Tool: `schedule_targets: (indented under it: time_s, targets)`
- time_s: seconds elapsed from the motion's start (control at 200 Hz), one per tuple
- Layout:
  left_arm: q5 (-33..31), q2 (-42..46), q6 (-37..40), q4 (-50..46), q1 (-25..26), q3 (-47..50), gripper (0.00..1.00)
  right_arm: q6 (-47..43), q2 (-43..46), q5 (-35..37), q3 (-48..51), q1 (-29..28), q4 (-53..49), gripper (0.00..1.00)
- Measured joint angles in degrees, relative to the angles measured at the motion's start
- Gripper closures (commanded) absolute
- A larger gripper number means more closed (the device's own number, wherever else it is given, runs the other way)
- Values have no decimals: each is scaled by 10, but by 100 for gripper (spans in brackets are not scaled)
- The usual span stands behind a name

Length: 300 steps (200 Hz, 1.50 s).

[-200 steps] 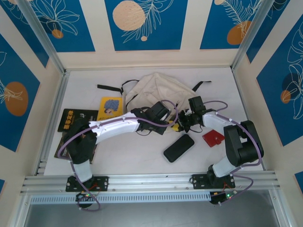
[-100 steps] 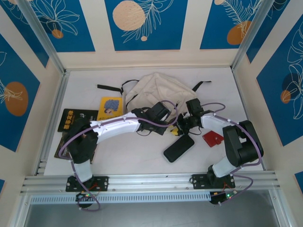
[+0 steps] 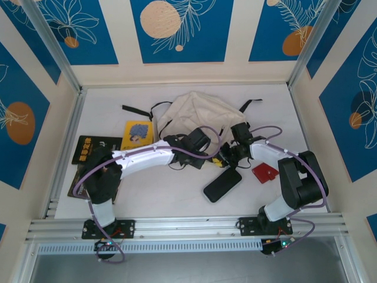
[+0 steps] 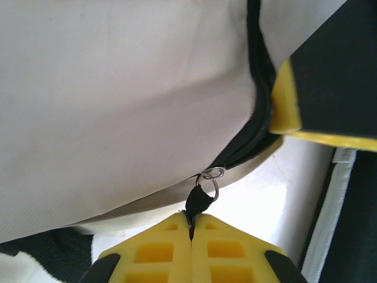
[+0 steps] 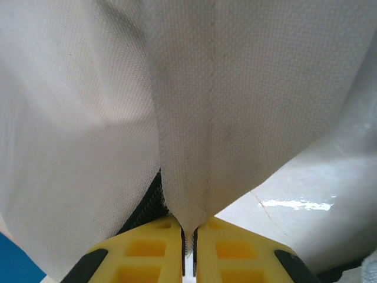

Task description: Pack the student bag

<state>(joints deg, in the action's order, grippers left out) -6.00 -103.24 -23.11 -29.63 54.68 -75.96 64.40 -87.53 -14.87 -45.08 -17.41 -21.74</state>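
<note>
Top external view: we see the right gripper (image 5: 188, 236) shifted slightly down, pinching the bag (image 3: 197, 109); the left gripper (image 4: 191, 227) pinches its zipper pull (image 4: 199, 202).

One bag (image 3: 197, 109), three books (image 3: 137, 132), one black case (image 3: 222, 184), one red square (image 3: 265, 172).

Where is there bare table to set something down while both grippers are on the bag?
Bare table lies at the near edge, between the left arm and the black case. Another patch is the far-left corner, behind the yellow book. Crowded: the centre, where the left gripper and right gripper pinch the student bag, near the red item.
</note>
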Motion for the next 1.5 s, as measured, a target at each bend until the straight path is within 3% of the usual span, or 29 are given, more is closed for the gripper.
schedule_targets:
  time_s: [0.39,0.545,0.64,0.735,0.845,0.955,1.05,1.255,1.5]
  targets:
    - [-31,28,17,-26,-61,39,100,-50,5,81,-9,52,-26,94]
    - [-29,33,27,-25,-74,39,100,-87,5,80,-10,93,-15,94]
    - [5,33,38,-10,-76,37,100,-127,-2,50,-15,134,10,92]
    - [41,19,46,0,-75,13,100,-165,-36,15,-48,174,19,82]
    - [73,-1,53,13,-71,-22,100,-198,-49,7,-77,198,19,54]
    - [97,-11,57,24,-66,-44,100,-211,-24,16,-82,207,6,42]
    - [114,-22,57,33,-60,-57,100,-207,16,29,-82,209,-23,36]
    - [138,-47,57,38,-47,-84,100,-146,102,-2,-32,203,-19,34]
    - [156,-64,57,39,-46,-100,100,-40,97,-50,12,134,-1,23]
